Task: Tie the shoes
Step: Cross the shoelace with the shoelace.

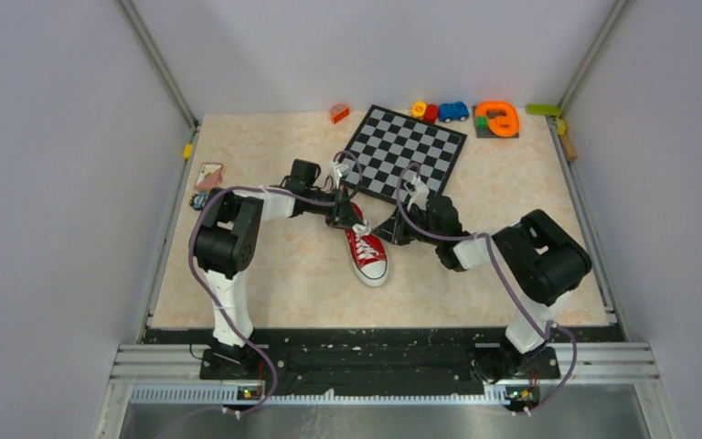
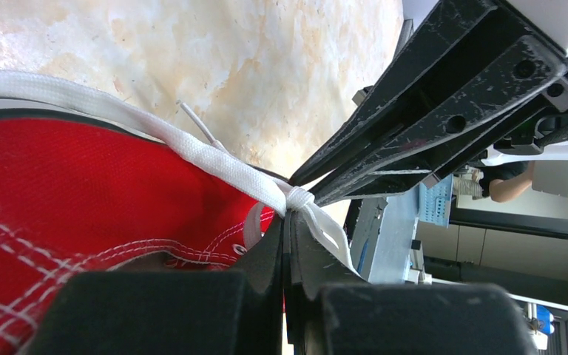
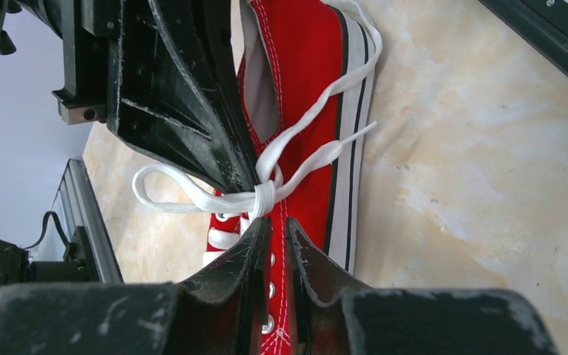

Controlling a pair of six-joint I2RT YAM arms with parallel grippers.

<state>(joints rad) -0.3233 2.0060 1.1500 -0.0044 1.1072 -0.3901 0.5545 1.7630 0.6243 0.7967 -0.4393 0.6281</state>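
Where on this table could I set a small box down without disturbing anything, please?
Bare table lies along the near edge, in front of the shoe. The far-left corner, between card and checkerboard, is free too. Crowded: the middle, where left gripper pinches the laces with right gripper close by, and the far-edge toys.

Shoe (image 1: 366,249) on table (image 1: 274,265); left gripper (image 1: 349,219) at its left, right gripper (image 1: 389,232) at right; chessboard (image 1: 405,152) behind.
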